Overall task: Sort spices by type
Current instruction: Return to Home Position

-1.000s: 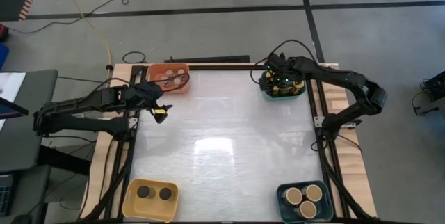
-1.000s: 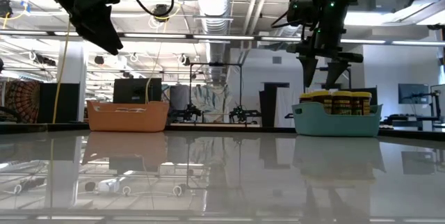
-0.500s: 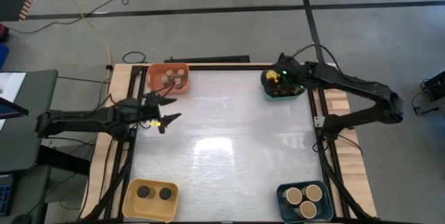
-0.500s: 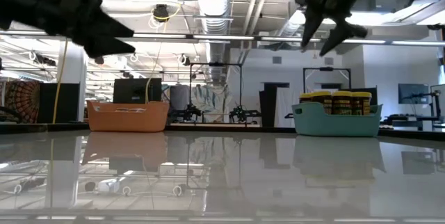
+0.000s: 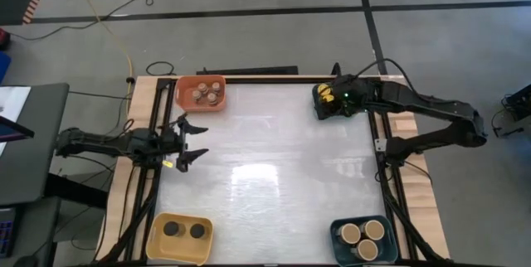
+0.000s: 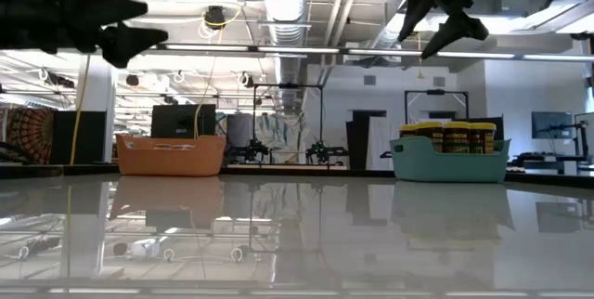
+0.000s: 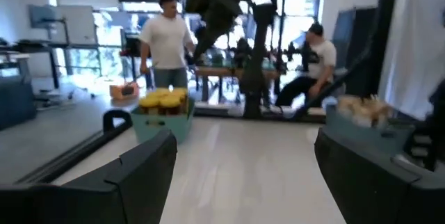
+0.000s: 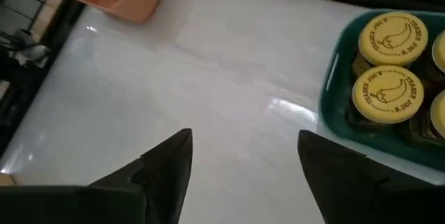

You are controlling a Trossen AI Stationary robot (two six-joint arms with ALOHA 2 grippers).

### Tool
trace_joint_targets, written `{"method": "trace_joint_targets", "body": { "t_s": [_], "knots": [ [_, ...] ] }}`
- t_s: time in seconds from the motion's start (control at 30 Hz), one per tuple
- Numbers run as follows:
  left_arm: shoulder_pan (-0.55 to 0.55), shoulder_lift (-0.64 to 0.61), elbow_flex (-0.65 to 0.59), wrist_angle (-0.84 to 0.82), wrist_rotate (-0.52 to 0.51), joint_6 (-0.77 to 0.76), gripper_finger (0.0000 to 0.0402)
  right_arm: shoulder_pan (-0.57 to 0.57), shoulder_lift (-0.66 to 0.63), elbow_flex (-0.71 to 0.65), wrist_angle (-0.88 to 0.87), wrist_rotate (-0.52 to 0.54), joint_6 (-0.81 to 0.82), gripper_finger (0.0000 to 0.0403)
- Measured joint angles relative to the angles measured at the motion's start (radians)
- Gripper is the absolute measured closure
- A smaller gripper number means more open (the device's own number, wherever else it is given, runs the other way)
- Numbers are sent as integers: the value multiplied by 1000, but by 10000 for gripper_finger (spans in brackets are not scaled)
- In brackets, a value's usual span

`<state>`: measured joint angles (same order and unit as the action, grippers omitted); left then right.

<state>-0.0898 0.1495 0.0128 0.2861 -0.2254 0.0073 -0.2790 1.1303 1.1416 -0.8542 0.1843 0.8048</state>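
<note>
Your right fingers (image 8: 167, 165), spread wide and empty, hang over the counter (image 8: 208, 78) with the upright yellow-lidded jars (image 8: 389, 40) below and just beside them in the teal bin (image 8: 332, 106); your left fingers (image 7: 142, 172), equally spread and empty, lie well apart.

The jars (image 8: 388, 37) in the lighter teal bin (image 8: 331, 106) have yellow lids printed with a dark ring of lettering around a curved emblem. The orange bin (image 5: 184, 84) holds grey-topped jars (image 5: 206, 94), the yellow bin (image 5: 179, 254) black-lidded ones (image 5: 184, 230) and the darker teal bin (image 5: 337, 242) tan-lidded ones (image 5: 362, 234). The table (image 5: 274, 176) is glossy white, edged by black rails (image 5: 265, 79) and light wood (image 5: 419, 209), on a grey floor (image 5: 249, 43) crossed by black lines (image 5: 249, 12)
</note>
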Motion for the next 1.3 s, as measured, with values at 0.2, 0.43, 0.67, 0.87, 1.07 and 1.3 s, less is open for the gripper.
{"method": "trace_joint_targets", "body": {
  "t_s": [0.2,0.43,0.67,0.87,1.07,1.3],
  "knots": [
    [0,-150,-2,-95,46,17,75,152,0,-21,46,84,-277,116],
    [19,-137,-3,-122,16,-4,75,255,-142,-302,316,101,-355,117],
    [18,-131,-3,-210,16,-11,75,336,-363,-650,708,75,-497,117],
    [18,-123,12,-237,22,-12,75,375,-469,-876,958,23,-525,117],
    [18,-124,13,-244,21,-12,75,396,-596,-1031,1161,19,-561,117],
    [18,-124,13,-248,21,-12,75,359,-757,-1133,1206,24,-585,117]
  ]
}}
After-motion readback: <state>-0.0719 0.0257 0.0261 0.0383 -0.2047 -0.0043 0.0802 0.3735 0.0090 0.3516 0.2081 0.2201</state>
